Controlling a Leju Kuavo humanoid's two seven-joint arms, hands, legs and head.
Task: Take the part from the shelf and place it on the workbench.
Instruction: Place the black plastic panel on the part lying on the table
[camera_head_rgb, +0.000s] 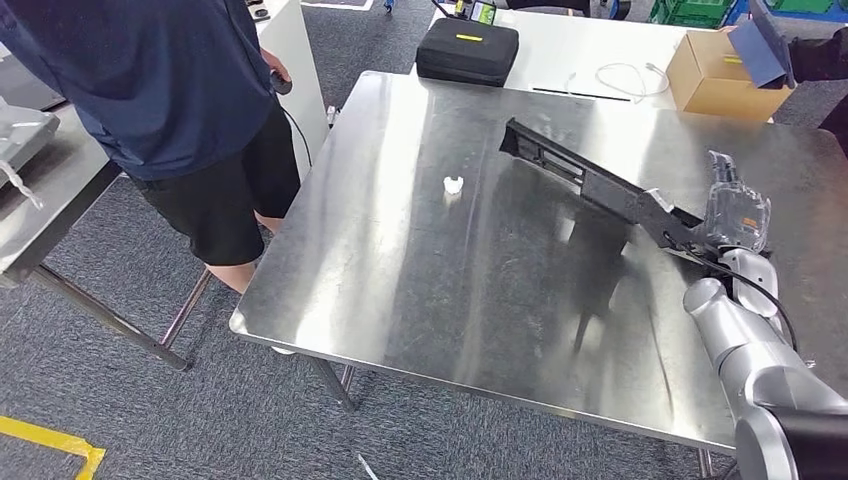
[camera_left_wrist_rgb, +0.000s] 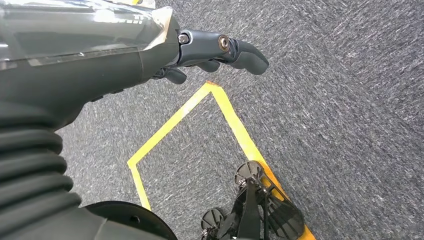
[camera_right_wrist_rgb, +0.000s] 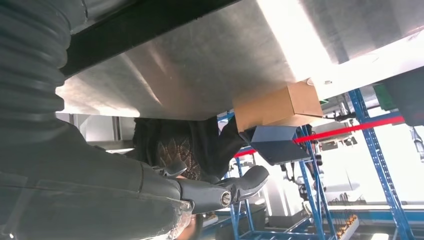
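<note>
1. The right robot hand (camera_head_rgb: 735, 215) is empty, a long black bracket fixed at its wrist near the worktop's right edge.
2. The bracket slants out from the wrist toward the worktop's middle, its far end apparently lifted off the steel.
3. The left robot hand (camera_left_wrist_rgb: 220, 52) hangs above the carpet, fingers curled in with nothing in them.
4. The worktop (camera_head_rgb: 400, 260) carries a small white piece (camera_head_rgb: 453, 185) near its centre.
5. A person (camera_head_rgb: 170, 110) stands at the left edge.
</note>
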